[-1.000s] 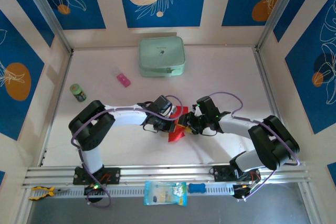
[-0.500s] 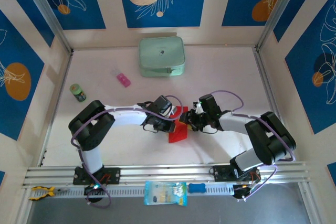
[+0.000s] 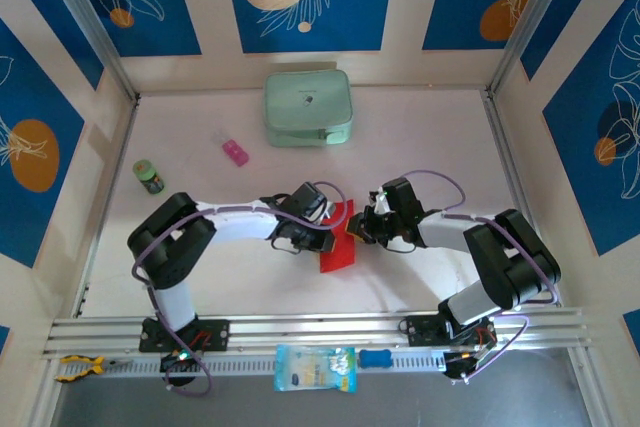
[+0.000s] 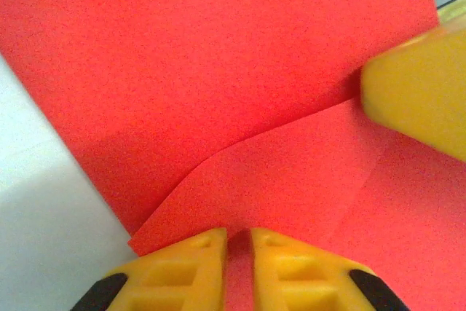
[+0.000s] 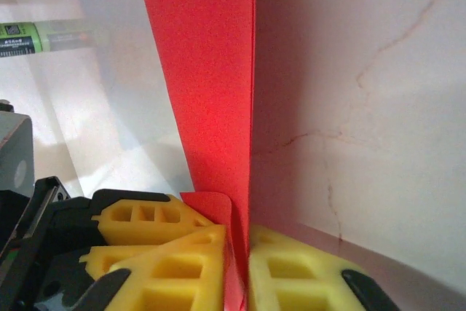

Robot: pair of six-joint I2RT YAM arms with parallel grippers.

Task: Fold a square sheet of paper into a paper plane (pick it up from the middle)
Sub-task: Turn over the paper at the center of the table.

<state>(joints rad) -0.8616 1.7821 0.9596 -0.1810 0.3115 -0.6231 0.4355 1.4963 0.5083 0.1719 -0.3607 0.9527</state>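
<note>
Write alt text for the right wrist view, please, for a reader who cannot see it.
The right end effector pinches a red sheet of paper between its yellow fingers, and the sheet stands upright. Behind it lies a pale veined table.

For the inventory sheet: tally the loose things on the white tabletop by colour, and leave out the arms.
Red: 1, the red paper
Pink: 1, the small block
Green: 2, the pale case and the small canister
Total: 4
</note>
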